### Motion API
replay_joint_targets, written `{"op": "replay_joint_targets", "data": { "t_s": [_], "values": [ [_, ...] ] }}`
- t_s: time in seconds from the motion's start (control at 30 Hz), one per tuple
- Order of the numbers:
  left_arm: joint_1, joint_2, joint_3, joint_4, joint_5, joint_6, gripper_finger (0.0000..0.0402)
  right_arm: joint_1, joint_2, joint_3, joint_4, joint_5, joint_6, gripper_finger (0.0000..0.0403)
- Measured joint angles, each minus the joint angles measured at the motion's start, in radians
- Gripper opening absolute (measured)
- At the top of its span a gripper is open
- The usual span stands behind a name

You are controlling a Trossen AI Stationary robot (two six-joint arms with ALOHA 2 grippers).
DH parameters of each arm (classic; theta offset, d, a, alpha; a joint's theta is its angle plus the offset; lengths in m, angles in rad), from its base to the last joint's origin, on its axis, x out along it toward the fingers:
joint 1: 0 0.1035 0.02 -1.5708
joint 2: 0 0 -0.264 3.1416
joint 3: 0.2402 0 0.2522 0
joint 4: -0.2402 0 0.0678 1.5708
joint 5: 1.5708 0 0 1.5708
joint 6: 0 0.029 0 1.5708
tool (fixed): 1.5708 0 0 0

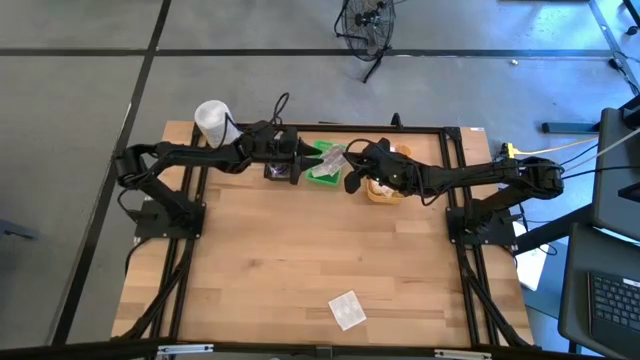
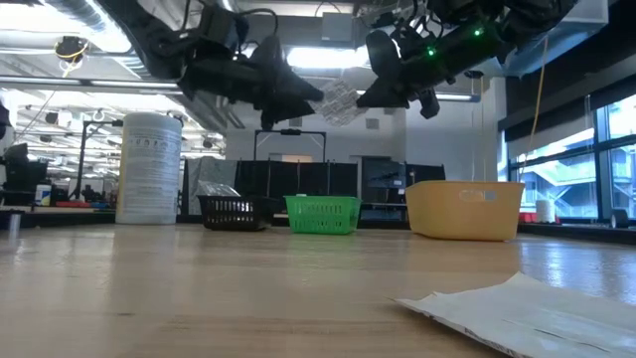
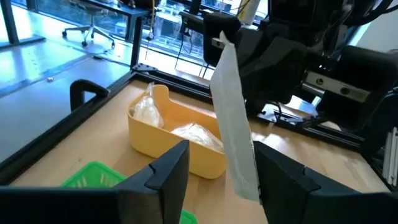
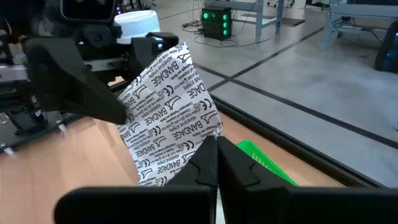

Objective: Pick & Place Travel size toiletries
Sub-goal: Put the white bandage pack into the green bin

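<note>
The right pincer (image 4: 214,163) is pinched tight on the lower edge of a bandage sachet (image 4: 166,115), holding it in the air above the trays at the top centre of the high view. In the low view the sachet (image 2: 339,99) hangs between the 2 arms, well above the tabletop (image 2: 248,288). The left pincer (image 3: 217,171) is partly open and closing, with the sachet's edge (image 3: 235,130) hanging between its fingers; whether either finger touches it I cannot tell. This looks like a handover from right to left.

Below sit 3 trays in a row: black (image 2: 233,211), green (image 2: 322,213) and yellow (image 2: 465,209). The yellow tray (image 3: 155,134) already holds 2 clear-wrapped bundles (image 3: 148,109). A white tub (image 2: 149,167) stands at the left. Another sachet (image 1: 346,309) lies alone on the tabletop at the lower centre of the high view, not yet collected.

The main risk is timing. If the right pincer lets go before the left one has closed, the thin sachet will likely flutter down and could miss every tray. It is limp, so the left fingers may catch only a corner, or push it aside. The arms are also very near each other, and a small misjudgement could knock them together.
</note>
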State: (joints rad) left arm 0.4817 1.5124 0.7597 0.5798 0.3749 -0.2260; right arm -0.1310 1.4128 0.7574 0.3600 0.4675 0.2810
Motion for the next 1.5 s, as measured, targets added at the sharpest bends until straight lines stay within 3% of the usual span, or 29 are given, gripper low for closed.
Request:
{"op": "replay_joint_targets", "data": {
  "t_s": [0.47,0.67,0.87,1.07,1.27,1.5],
  "values": [
    [0.005,0.009,0.0,0.037,0.013,0.03,0.0006,0.0,0.0,0.0,-0.001,-0.016,0.0,0.0016],
    [0.005,0.009,0.0,0.016,0.012,0.029,0.0002,0.0,0.0,0.0,-0.001,-0.015,-0.005,0.0059],
    [0.005,0.009,0.0,-0.016,-0.007,-0.031,0.0002,0.0,-0.031,-0.001,-0.042,-0.015,-0.029,0.0131],
    [0.006,0.009,0.0,-0.103,-0.159,-0.096,0.0002,0.0,-0.144,-0.001,-0.203,-0.03,-0.031,0.0192],
    [0.006,0.009,0.0,-0.142,-0.283,-0.139,0.0002,0.017,-0.225,-0.001,-0.361,-0.042,0.021,0.0221],
    [0.0,0.017,0.0,-0.14,-0.294,-0.214,0.0002,0.043,-0.224,-0.001,-0.393,-0.043,0.029,0.0228]
  ]
}}
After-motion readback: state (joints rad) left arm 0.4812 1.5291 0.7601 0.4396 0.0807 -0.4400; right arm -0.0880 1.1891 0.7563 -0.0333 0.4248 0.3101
